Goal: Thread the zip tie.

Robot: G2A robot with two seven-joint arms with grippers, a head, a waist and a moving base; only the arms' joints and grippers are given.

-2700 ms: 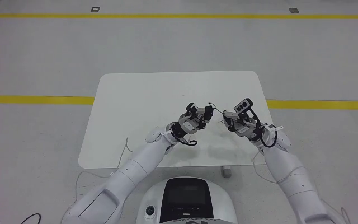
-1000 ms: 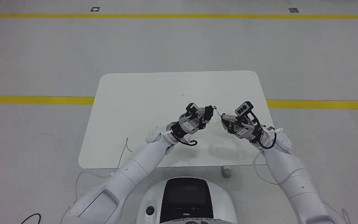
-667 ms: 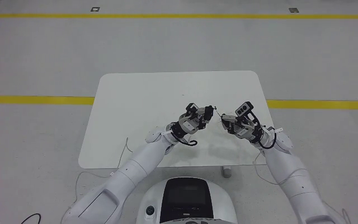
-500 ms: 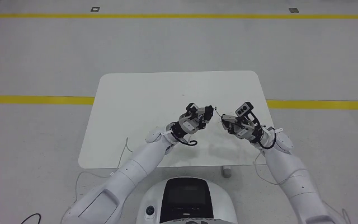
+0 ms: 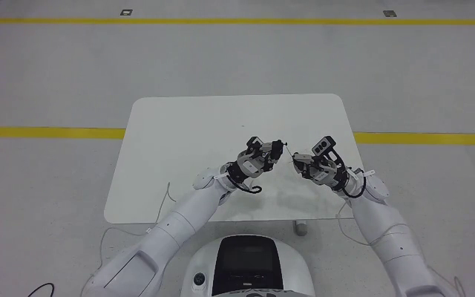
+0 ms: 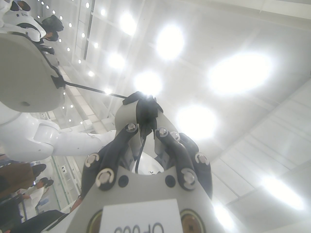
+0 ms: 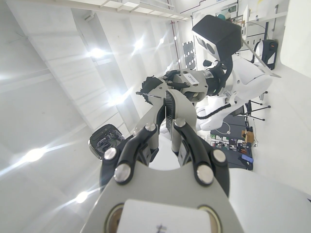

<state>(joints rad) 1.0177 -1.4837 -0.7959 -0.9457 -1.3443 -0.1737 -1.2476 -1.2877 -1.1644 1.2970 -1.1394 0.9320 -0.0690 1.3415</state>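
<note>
while it hangs above the white counter [image 5: 185,148], the left gripper [image 5: 272,151] is pressed together on one end of the black zip tie [image 6: 92,88], which is held in the air. the thin strap runs across a small gap to the right gripper [image 5: 298,158], which is also pinched shut on it. yellow lines [image 5: 59,132] cross the floor [image 5: 223,59] around the counter. since the earliest frame the right gripper has moved down a little, without narrowing the gap.

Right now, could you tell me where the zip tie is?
Top view: the zip tie is held above the table's right side, spanning the gap between the left gripper and right gripper.
</note>
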